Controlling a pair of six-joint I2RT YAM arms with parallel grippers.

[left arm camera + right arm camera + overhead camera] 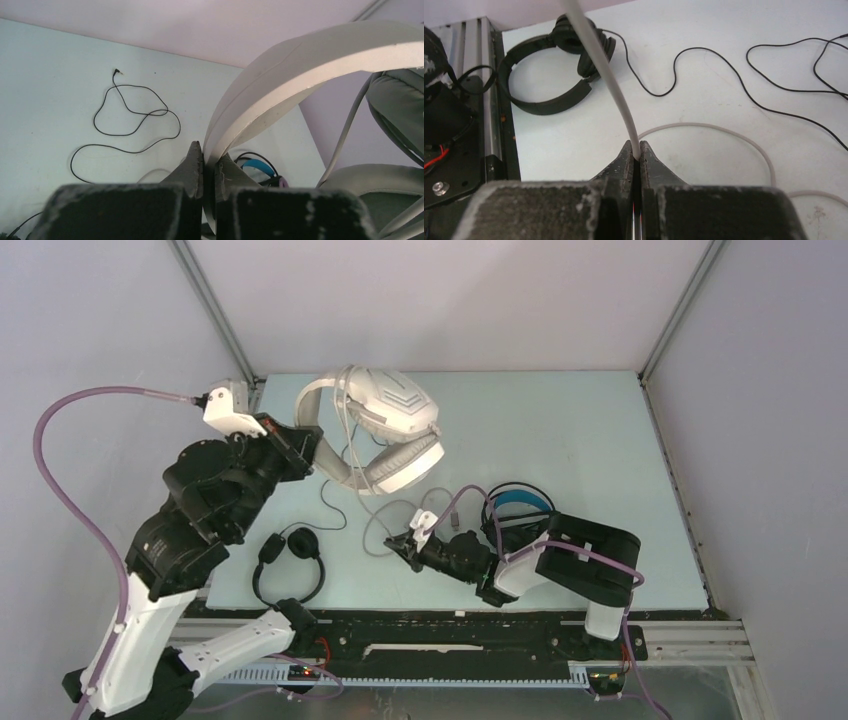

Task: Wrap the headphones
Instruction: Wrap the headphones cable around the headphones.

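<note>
The large white-grey headphones (392,430) hang over the far middle of the table (580,430); their two padded cups are stacked close together, and the wide headband (280,85) arches away to the left. The left gripper (209,157) is clamped on that headband, one finger on each face of the band at its lower end; in the left wrist view the band sweeps up and to the right from the jaws; the cups hang clear of the table.

The grey cable (616,100) trails from the headphones toward the near side; the right gripper (636,150) pinches it between closed fingertips, the cable rising straight up out of the jaws; more of the same cable lies in a loose curve on the table just beyond the fingers.

The small slim black headphones (290,562) lie flat near the front left edge, beside the left arm; their thin black cable (135,117) wanders in open loops across the table, its plug lying free at the far end.

The bulky black headphones with blue accents (518,502) lie on the right half of the table, partly covered by the right arm, which reaches leftward low over the surface.
</note>
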